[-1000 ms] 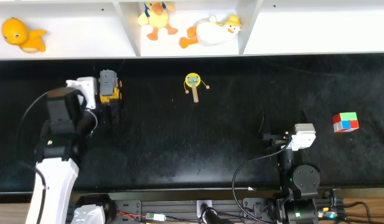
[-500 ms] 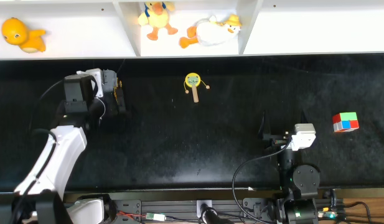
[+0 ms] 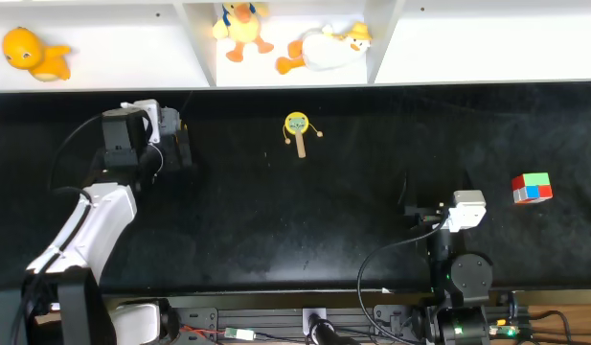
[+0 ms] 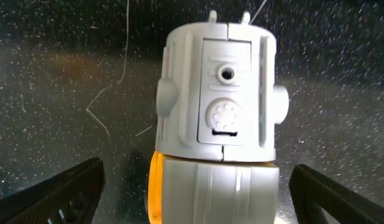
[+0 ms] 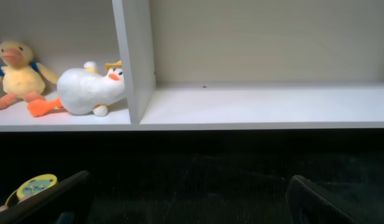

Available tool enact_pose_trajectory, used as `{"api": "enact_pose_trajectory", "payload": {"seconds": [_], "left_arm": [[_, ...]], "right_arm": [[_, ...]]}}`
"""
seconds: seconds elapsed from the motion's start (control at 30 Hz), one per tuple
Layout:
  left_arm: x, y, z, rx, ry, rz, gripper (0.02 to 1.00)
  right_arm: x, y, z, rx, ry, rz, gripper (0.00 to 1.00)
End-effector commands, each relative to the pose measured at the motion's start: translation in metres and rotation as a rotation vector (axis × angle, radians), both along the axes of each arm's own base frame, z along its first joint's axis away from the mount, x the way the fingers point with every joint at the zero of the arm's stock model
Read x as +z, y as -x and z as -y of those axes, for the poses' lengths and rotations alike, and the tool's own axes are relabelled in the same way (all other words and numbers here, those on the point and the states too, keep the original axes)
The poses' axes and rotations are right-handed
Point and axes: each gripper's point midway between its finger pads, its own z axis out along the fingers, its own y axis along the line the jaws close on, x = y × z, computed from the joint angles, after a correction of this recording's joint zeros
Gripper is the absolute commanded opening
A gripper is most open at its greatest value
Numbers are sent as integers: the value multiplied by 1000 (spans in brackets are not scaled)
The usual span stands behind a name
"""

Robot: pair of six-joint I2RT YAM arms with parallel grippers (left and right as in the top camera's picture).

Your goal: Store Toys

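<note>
Left pincer [image 4: 195, 186] released, its fingers wide to either side of the truck [image 4: 216, 118] and touching nothing. The truck sits on the table [image 3: 276, 220], left side, near the shelf [image 3: 113, 57].

Risks, my judgement:
- The body is smooth, rounded plastic. Closing too high on it could squeeze it out of the grip.
- If one finger lands first, the truck may roll or turn away.
- The shelf edge is close, so a low carry could clip it and knock the toy loose.

Right pincer [image 5: 192, 199] released, raised at the table's right, facing the shelf.
</note>
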Motion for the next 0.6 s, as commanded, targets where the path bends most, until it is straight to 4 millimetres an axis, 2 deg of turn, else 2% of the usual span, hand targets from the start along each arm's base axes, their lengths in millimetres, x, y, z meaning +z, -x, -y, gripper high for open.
{"api": "enact_pose_trajectory", "payload": {"seconds": [0.03, 0.3, 0.33, 0.43, 0.6], "left_arm": [[7, -10, 0, -58, -59, 22, 972], [12, -15, 0, -77, -77, 48, 954], [12, -15, 0, -77, -76, 50, 930], [12, -15, 0, -77, -76, 50, 763], [13, -16, 0, -80, -79, 56, 612]], "right_arm": [[-3, 0, 2, -9, -4, 1, 996], [-3, 0, 2, -9, -4, 1, 996], [-3, 0, 2, -9, -4, 1, 996], [-3, 0, 2, -9, -4, 1, 993], [-3, 0, 2, -9, -4, 1, 996]]}}
